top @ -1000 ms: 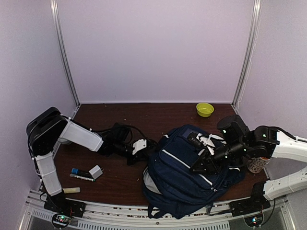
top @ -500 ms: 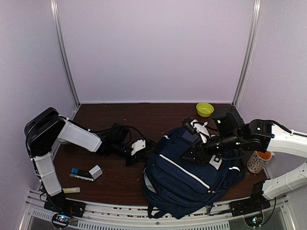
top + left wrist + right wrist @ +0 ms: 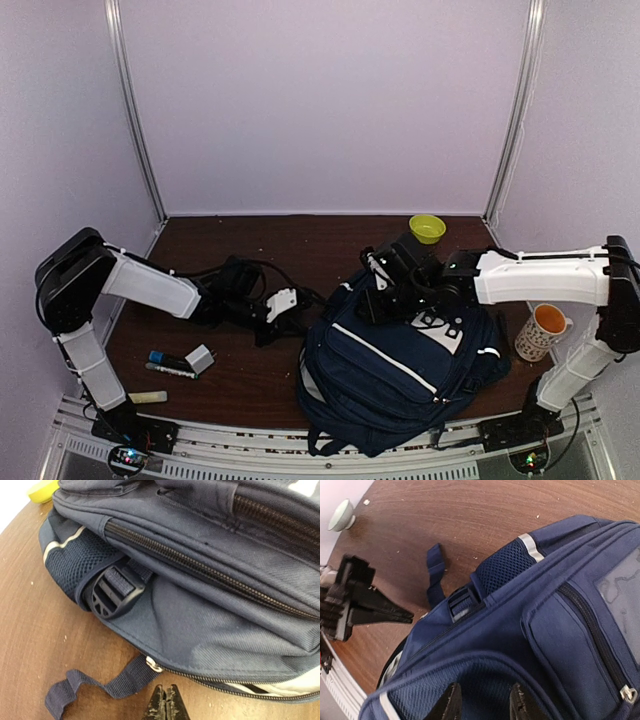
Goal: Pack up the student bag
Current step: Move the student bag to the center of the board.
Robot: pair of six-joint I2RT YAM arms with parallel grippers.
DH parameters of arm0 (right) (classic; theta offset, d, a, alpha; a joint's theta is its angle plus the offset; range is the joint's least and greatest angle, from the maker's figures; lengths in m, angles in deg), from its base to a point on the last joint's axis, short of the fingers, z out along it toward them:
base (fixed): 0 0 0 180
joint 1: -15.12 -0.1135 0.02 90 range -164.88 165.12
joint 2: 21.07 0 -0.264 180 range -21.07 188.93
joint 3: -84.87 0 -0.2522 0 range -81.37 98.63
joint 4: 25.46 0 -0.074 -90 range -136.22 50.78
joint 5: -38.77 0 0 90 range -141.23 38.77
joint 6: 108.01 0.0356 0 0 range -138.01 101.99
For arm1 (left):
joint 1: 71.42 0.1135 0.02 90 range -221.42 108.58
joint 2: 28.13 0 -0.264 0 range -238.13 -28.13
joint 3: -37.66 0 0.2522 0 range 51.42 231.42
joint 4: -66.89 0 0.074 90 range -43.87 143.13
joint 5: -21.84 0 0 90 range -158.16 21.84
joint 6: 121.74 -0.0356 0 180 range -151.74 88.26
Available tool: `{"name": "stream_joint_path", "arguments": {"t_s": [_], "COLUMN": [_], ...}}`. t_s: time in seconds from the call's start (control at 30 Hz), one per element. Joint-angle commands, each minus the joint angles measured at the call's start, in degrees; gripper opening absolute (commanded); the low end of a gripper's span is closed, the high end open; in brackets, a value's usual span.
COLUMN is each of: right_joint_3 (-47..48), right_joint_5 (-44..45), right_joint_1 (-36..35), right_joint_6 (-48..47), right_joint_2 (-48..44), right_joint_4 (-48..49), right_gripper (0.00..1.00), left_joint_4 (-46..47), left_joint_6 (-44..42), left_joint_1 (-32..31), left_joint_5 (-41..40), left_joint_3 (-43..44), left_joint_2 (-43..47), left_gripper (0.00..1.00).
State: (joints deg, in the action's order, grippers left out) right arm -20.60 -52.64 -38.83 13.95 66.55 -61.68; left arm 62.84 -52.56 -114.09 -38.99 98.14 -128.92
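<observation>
Left gripper, fingers pressed shut, lies low over the brown table just left of the student bag, which sits right of centre toward the near edge. Right gripper hangs over the bag's far end, fingers parted. A cup stands at right.

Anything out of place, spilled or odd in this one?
Nothing spilled or damaged. The student bag lies flat, a loose strap trailing onto the table, which is dotted with pale specks.
</observation>
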Motion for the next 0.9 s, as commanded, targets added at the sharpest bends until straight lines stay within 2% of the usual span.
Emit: {"name": "stream_joint_path", "arguments": {"t_s": [0.0, 0.13, 0.27, 0.37, 0.47, 0.53, 0.6, 0.7, 0.87], "right_joint_3": [5.55, 7.68, 7.63, 6.71, 5.30, 5.25, 4.84, 1.90, -5.59], "right_joint_5": [4.40, 4.00, -0.42, -5.25, -8.39, -5.45, 1.49, 11.62, 16.89], "right_joint_1": [0.36, 0.75, 0.77, 0.69, -0.32, -1.89, -3.90, -4.66, -4.71], "right_joint_6": [3.92, 3.54, 2.04, 0.71, 1.25, 2.69, 6.00, 16.36, 31.45], "right_joint_2": [5.65, 8.02, 5.08, 0.62, -3.28, -4.94, -6.71, -10.60, -16.44], "right_joint_4": [-4.30, -5.95, -5.89, -5.71, -5.65, -8.98, -14.43, -23.39, -33.78], "right_gripper": [0.33, 0.33, 0.35, 0.41, 0.54, 0.56, 0.59, 0.60, 0.60], "left_joint_4": [0.01, 0.87, 0.69, -0.39, 1.84, 2.30, 3.12, 5.00, 5.62], "left_joint_6": [2.82, 4.69, 7.16, 9.35, 11.51, 14.16, 17.52, 21.32, 24.90], "left_joint_1": [0.47, 0.40, 0.40, -0.25, -2.17, -3.15, -3.31, -3.38, -3.55], "left_joint_5": [-1.73, -2.00, -0.56, 0.76, 1.09, 1.44, 2.47, 3.69, 6.08], "left_joint_3": [-1.74, -2.21, -1.46, -1.79, -3.60, -3.31, -2.97, -3.44, -3.35], "left_joint_2": [2.10, 3.11, 2.75, 2.74, 2.94, 2.24, 1.44, 1.36, 1.61], "left_gripper": [0.00, 0.00, 0.00, 0.00, 0.00, 0.00, 0.00, 0.00, 0.00]}}
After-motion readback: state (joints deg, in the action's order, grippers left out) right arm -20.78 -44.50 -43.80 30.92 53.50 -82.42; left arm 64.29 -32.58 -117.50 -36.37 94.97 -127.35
